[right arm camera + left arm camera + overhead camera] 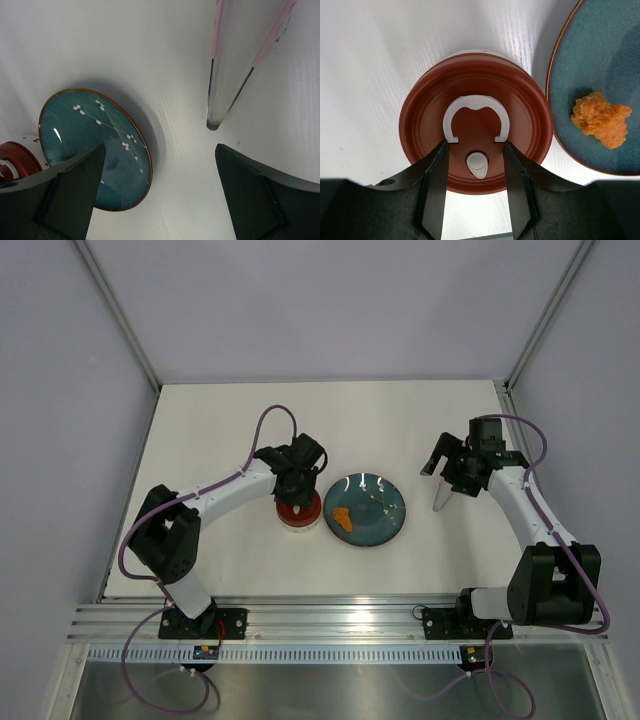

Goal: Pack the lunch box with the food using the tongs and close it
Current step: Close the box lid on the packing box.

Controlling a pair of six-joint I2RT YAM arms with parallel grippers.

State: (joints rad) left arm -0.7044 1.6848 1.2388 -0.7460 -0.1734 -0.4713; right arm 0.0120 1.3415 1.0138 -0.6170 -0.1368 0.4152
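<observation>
We see the left claw (474, 145) hanging at a slant over the lunch box (298, 516). Its jaws are about half apart. The two dark fingers (437, 185) reach onto the lid (477, 85), and their tips stand just outside the two feet of the white loop (476, 107). We cannot tell whether they grip the loop or only rest on the lid. Between the fingers sits a small white plug (478, 165), with a gap on either side of it.

The lid is round, dark red and glossy, with a raised outer ring. It sits on the container and covers its mouth. From the top view only a pale band of the body shows beneath it. The lunch box stands on the white worktop (220, 430), just beside the left edge of a teal plate (385, 502).

The plate has a thin brown rim and a pattern of small white blossoms. One crumbly orange piece of food (600, 119) lies on it, on the side nearest the lunch box.

Well apart, on the far side of the plate, the right claw (452, 480) is spread wide and holds nothing. The tongs (220, 75) show just beyond its fingers (75, 190). They are slim, with pink arms running into pale silver ends that meet in a point, and they are clear of both fingers.
</observation>
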